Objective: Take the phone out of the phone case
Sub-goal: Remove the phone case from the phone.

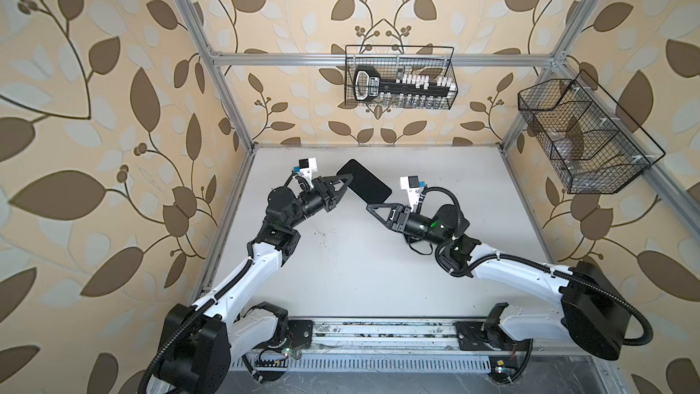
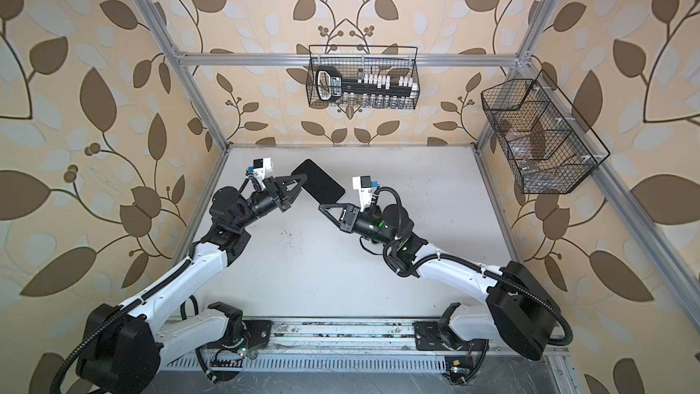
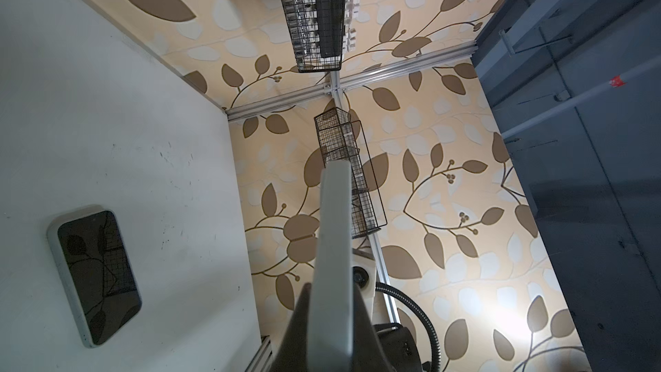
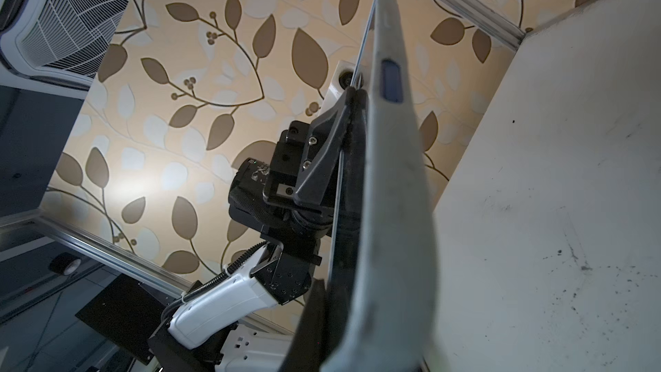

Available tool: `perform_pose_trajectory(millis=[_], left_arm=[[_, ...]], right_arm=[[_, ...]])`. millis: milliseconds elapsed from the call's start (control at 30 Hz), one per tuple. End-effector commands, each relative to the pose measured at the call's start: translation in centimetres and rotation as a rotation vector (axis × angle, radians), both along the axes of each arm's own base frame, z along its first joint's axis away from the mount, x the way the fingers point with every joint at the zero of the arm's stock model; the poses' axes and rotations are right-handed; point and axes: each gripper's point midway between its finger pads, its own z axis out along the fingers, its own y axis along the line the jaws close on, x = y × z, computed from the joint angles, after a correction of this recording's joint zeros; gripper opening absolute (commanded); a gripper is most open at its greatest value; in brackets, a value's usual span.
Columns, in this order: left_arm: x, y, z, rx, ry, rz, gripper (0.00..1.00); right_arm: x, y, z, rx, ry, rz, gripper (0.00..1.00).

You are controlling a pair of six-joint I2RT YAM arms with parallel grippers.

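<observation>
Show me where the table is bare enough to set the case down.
Bare: the broad middle of the table between the left arm and right arm, down to the front rail; also the back-right corner below the side wire basket. Crowded: back-centre, where the left hand and right hand both pinch the phone case by the phone lying there.

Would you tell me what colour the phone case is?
The phone case is pale grey; the right wrist view shows it best.

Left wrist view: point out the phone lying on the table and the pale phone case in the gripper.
phone (image 3: 99,277), left wrist view, the middle of its dark screen.
phone case (image 3: 334,241), left wrist view, its pale edge, seen end on.
</observation>
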Motion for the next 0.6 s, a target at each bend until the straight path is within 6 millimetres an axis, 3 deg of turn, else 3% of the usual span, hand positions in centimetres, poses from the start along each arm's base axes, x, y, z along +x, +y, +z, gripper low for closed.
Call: perform_pose_trajectory(millis=[0, 567], left_arm=[[0.72, 1.21, 0.32, 0.0, 0.008, 0.088, 0.0], [1.09, 1.64, -0.33, -0.004, 0.101, 0.138, 0.0]], right_arm=[[0.47, -0.74, -0.07, -0.073, -0.098, -0.08, 0.09], [-0.07, -1.06, -0.34, -0.201, -0.233, -0.143, 0.1]])
